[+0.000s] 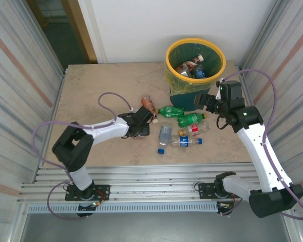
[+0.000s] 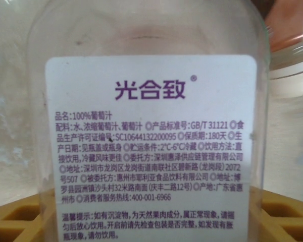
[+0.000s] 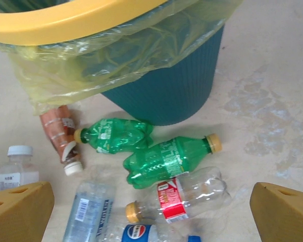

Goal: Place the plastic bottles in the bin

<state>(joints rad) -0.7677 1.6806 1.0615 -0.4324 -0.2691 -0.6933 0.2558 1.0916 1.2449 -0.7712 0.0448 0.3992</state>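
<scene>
Within the left end effector (image 2: 151, 222), clear bottle (image 2: 151, 101), cap cropped.

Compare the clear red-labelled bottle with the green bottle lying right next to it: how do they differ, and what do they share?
The green bottle is tinted green with a green label; the clear bottle is colourless with a red label. In the right wrist view the green bottle's cap points right, the clear bottle's left. Both lie on their sides on the table, dented, with yellowish caps.
</scene>
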